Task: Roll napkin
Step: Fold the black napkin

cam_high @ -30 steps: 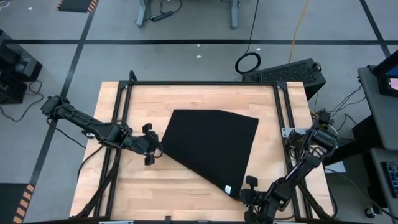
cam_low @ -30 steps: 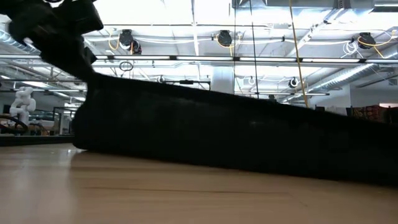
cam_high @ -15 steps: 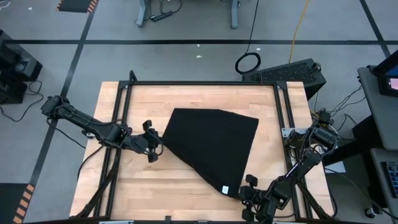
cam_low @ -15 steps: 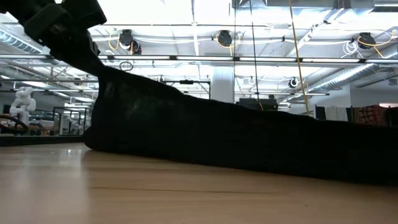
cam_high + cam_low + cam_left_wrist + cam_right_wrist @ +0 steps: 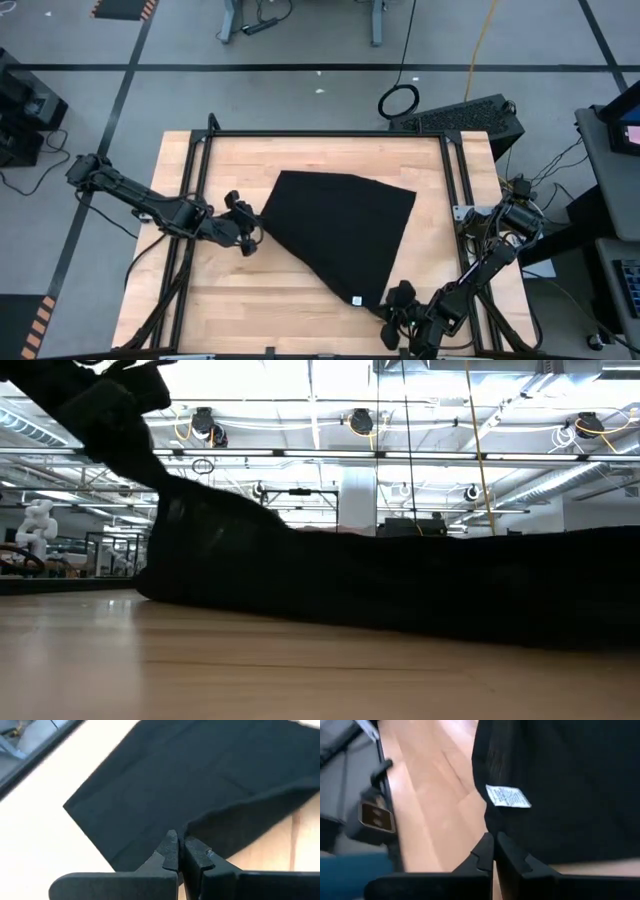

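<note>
Wooden tabletop (image 5: 300, 300) under black napkin (image 5: 340, 235), corners pinched by left tool (image 5: 252, 228) and right tool (image 5: 385, 312).

Showing no readable text anywhere. Carrying fine print too small and blurred to make out: the small white tag (image 5: 508, 797) sewn on the black napkin (image 5: 560, 780).

low view: napkin (image 5: 400, 590) cut off at right edge, far corner unseen; dark arm (image 5: 100, 410) cropped at upper left, gripper tip hidden behind cloth. white tag (image 5: 507, 796) print too blurred to read. right gripper (image 5: 392, 315) base cut off at bottom edge of high view.
</note>
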### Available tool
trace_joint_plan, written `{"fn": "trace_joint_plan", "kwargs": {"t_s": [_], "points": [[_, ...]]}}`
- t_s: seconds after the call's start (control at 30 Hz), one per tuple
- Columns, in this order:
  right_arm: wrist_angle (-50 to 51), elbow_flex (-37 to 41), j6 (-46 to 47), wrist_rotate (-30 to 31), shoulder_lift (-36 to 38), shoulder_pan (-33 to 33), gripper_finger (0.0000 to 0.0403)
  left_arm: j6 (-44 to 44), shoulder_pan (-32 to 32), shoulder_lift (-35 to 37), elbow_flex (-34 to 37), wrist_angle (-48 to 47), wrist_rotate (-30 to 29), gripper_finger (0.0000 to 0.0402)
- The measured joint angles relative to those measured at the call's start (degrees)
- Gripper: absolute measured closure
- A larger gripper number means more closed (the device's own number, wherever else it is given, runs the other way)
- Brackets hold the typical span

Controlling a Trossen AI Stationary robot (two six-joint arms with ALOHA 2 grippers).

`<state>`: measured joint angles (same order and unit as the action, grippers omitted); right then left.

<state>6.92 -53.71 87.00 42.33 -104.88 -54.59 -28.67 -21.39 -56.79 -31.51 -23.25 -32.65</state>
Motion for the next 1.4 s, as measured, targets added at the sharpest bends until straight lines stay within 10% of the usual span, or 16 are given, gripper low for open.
{"fn": "trace_joint_plan", "kwargs": {"t_s": [0.47, 0.87, 1.07, 1.4], "points": [[-14.8, -2.3, 19.3, -15.3, 3.6, 1.2, 0.0402, -17.2, -0.1, -0.2, 0.0, -2.5, 26.8, 0.0400], [17.5, -3.3, 9.6, -28.6, 24.8, 7.9, 0.0402, -20.3, 4.8, 1.8, -4.2, 2.1, 14.6, 0.0400], [36.6, -3.3, 2.6, -11.7, 43.9, 13.7, 0.0402, -10.0, 15.6, 1.8, -10.0, 18.9, 5.5, 0.0400], [35.6, -3.3, -27.0, 18.2, 68.3, 28.9, 0.0402, 10.6, 40.2, -1.1, -22.2, 31.9, 11.3, 0.0400]]}}
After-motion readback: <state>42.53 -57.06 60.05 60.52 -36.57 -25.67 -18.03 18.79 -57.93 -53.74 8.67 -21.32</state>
